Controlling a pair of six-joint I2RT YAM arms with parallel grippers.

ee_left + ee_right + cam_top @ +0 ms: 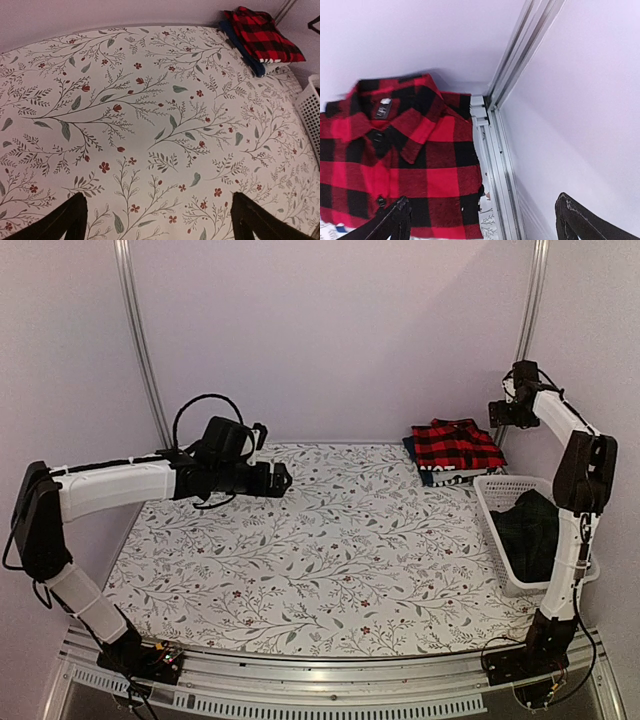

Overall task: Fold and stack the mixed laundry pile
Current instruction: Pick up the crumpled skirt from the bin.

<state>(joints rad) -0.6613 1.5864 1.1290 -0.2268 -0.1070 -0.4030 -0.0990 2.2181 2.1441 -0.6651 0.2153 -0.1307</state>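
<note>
1. the red shirt (457, 445) lies folded at the far right corner of the cloth (330, 540), on top of a navy garment (247, 56).
2. the dark green garment (528, 530) sits in the basket (495, 502), just on the near side of that stack.
3. the right gripper (482, 220) hovers above the red shirt, beside the frame (512, 80), fingers wide apart, holding nothing.
4. the left gripper (159, 217) hangs over the cloth on the left, well apart from the laundry, fingers wide apart, holding nothing.
</note>
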